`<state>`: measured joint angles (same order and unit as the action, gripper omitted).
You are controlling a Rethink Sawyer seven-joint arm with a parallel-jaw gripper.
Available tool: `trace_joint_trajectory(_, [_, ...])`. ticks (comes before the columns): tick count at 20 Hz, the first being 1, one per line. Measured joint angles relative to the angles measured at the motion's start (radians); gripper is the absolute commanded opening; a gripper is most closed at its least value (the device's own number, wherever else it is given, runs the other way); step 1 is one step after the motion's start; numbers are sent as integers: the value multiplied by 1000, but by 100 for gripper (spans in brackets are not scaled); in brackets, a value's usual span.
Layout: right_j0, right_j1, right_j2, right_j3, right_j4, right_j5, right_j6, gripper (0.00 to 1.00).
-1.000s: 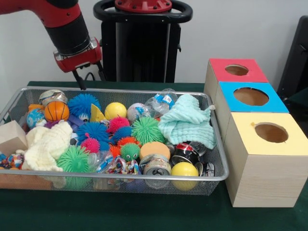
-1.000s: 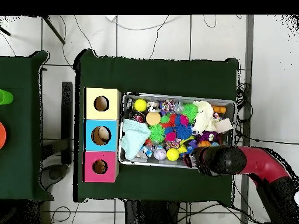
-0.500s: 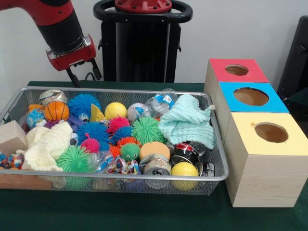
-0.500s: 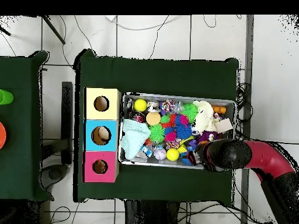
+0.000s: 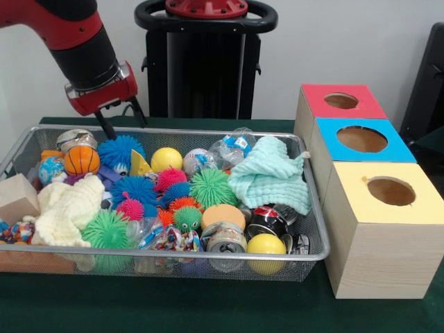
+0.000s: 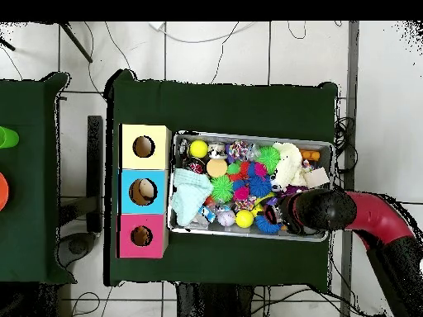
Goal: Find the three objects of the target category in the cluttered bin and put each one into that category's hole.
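Note:
The silver wire-mesh bin (image 5: 166, 130) is full of mixed toys; it also shows in the overhead view (image 6: 248, 137). My gripper (image 5: 123, 124) is open and empty. It hangs over the bin's far left part, just above a blue spiky ball (image 5: 119, 150). In the overhead view the arm's end (image 6: 312, 210) covers the gripper, above the bin's lower right corner. The hole (image 5: 341, 100) is the round opening in the red-faced box, the farthest of the three boxes at the right; it shows in the overhead view (image 6: 141, 236) too.
The blue-faced box (image 5: 361, 139) and the yellow-faced box (image 5: 390, 191) stand in a row with the red one. In the bin lie a basketball (image 5: 82, 159), a yellow ball (image 5: 166, 159), a mint cloth (image 5: 267, 177), a cream knit cloth (image 5: 66, 208), spiky balls and cans (image 5: 225, 240).
The arm has moved only a little over the bin's far left part, and the gripper has stayed at about the same height. The toys have not moved.

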<state>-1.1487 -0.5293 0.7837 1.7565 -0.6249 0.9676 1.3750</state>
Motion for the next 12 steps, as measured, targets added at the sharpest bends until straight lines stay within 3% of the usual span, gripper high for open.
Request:
trace_joint_trajectory(5, [-13,51,0,-59,-13,13,-42,100])
trace_joint_trajectory(12, [-48,109,-1,-170,-31,102,-191,100])
